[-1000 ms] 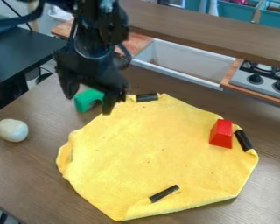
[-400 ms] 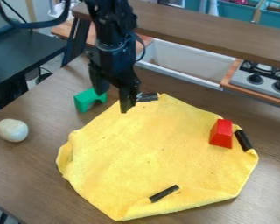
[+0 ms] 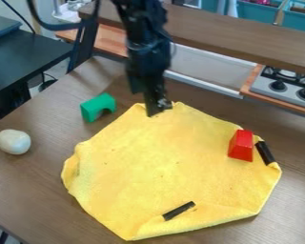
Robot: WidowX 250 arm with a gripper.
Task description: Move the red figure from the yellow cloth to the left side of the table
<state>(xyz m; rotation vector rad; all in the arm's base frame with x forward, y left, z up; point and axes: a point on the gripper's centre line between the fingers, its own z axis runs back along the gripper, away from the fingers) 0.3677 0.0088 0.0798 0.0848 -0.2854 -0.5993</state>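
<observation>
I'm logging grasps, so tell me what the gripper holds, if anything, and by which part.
I see nothing held; the red figure rests on the yellow cloth, apart from the gripper.

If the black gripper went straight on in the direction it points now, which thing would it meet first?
Most likely the gripper would meet the yellow cloth first, near its far edge, though its height and the exact contact spot are hard to judge from this angle.

Slanting downward table view
</observation>
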